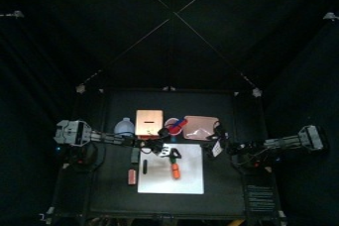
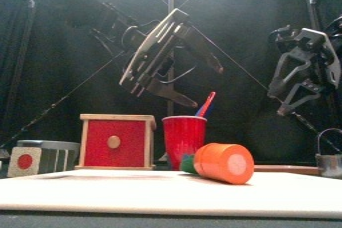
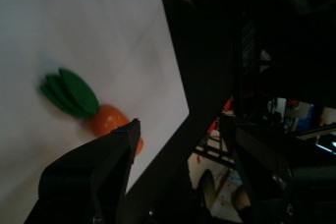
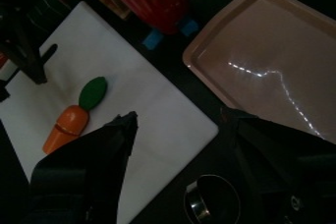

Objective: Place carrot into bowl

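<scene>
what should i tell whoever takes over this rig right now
Left gripper: open, empty, hovering just above the carrot.
Right gripper: open, empty, held over the board's edge beside the pink tray.
Carrot: lying on the white board, not gripped.
Bowl: on the table, left of the wooden box; the red cup stands behind the board.
Done: nothing yet.
Left: grip the carrot, carry it to the bowl, release.
</scene>
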Robot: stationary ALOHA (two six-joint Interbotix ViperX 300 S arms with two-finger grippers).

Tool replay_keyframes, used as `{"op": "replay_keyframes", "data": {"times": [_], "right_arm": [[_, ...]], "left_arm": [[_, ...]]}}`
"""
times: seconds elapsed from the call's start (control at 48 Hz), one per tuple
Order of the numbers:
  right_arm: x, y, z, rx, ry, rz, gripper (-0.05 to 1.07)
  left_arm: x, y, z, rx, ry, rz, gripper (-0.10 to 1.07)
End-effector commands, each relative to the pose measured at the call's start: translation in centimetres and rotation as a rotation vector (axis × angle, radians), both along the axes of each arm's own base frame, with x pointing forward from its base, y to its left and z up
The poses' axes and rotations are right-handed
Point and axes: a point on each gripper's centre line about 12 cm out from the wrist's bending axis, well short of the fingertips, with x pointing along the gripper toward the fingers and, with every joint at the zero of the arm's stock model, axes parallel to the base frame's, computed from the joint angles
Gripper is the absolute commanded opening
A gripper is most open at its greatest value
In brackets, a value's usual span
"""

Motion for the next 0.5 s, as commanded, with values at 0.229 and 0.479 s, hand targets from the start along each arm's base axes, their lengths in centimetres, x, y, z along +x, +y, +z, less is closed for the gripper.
{"op": "replay_keyframes", "data": {"times": [0.229, 0.479], "right_arm": [[0.1, 0.0, 0.2, -0.008, -0.007, 0.004, 0.98], [0.0, -0.1, 0.1, -0.004, -0.005, 0.001, 0.98]], "left_arm": [[4.5, 2.1, 1.3, 0.011, 0.108, -0.293, 0.95], [4.0, 2.9, 3.0, 0.217, 0.492, -0.22, 0.95]]}}
